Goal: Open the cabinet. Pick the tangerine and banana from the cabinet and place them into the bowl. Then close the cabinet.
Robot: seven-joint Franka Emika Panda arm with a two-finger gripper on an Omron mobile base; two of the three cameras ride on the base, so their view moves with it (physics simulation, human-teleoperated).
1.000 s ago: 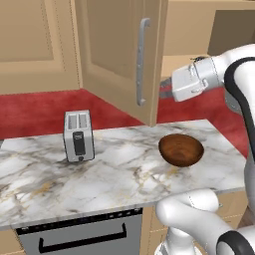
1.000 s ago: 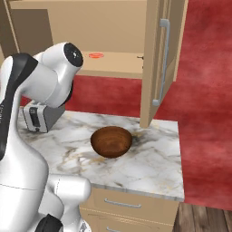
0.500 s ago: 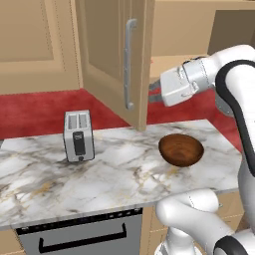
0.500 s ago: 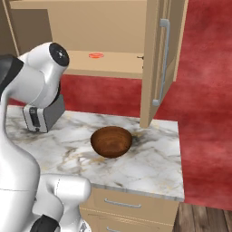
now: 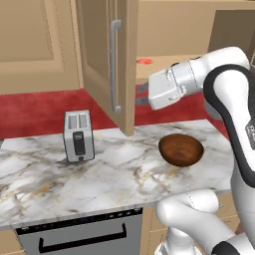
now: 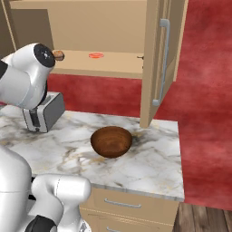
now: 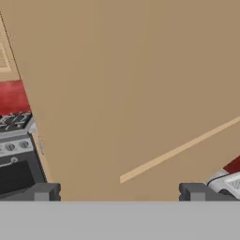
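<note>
right base view: cabinet [image 5: 107, 60] door open, tangerine [image 5: 145, 61] inside.

Even bright light, soft shadows, sharp

1 cabinet [image 5: 104, 60] with 2 doors swung open — 1 tangerine [image 6: 96, 55] on its shelf, 1 bowl [image 5: 181, 149] and 1 toaster [image 5: 78, 136] on the bench [image 5: 109, 174].
</note>
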